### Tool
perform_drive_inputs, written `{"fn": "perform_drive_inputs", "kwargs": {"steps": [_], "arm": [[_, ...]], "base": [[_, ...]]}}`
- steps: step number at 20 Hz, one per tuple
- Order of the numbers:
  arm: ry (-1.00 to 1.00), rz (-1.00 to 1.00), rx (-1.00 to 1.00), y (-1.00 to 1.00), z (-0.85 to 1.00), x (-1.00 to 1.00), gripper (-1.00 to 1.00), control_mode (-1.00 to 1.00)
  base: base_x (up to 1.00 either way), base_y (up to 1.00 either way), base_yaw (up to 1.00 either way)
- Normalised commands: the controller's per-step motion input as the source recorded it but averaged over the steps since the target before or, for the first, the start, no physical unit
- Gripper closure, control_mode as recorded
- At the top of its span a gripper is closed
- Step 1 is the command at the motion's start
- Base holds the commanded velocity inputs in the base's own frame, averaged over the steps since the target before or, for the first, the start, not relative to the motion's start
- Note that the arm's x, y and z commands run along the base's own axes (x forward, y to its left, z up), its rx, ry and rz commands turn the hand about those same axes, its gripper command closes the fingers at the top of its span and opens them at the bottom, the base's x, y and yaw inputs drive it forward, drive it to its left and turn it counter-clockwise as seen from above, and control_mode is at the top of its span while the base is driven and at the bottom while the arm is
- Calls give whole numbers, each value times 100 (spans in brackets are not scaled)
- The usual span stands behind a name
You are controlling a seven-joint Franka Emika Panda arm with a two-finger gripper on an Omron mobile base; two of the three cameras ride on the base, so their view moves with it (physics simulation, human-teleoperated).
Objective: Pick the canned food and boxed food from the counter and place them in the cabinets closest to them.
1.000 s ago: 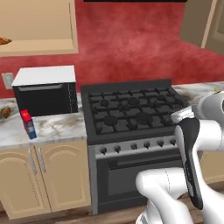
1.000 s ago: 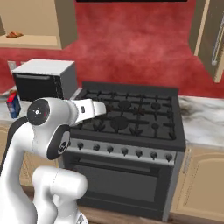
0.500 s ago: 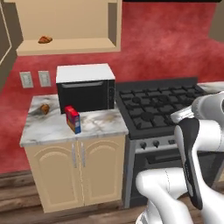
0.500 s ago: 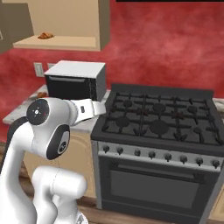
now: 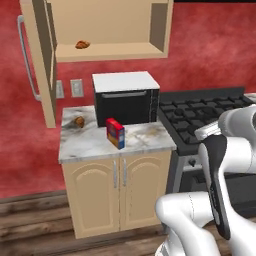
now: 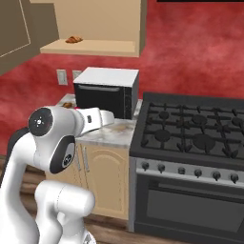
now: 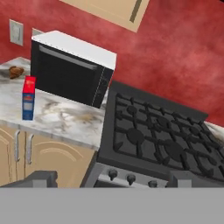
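Note:
The boxed food [image 5: 115, 133], a small red carton with blue and yellow print, stands upright on the marble counter [image 5: 87, 145] in front of the black microwave [image 5: 125, 97]. In the hand view the boxed food [image 7: 29, 97] is at the far left, well away from my gripper [image 7: 110, 180], whose fingertips [image 7: 41, 178] stand wide apart with nothing between them. Above the microwave, a tan wall cabinet [image 5: 110, 50] is open, its door [image 5: 42, 60] swung out to the left. The canned food is out of view.
A brown pastry [image 5: 82, 44] lies on the cabinet shelf. Another brown lump [image 5: 79, 121] sits at the counter's back left. The black gas stove [image 5: 210, 112] adjoins the counter on the right. My white arm [image 6: 62, 133] hides the counter's front in the right base view.
The whole scene has slid right in both base views: the base has driven left, bringing the counter, microwave and open cabinet to the middle. The arm's pose and gripper are unchanged.

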Motion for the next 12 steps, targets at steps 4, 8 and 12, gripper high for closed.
{"fn": "perform_drive_inputs", "kwargs": {"steps": [4, 8, 12], "arm": [[0, 0, 0, 0, 0, 0, -100, 100], [0, 0, 0, 0, 0, 0, -100, 100], [0, 0, 0, 0, 0, 0, -100, 100]], "base": [[0, 2, 0], [4, 0, 0], [26, 2, 0]]}}
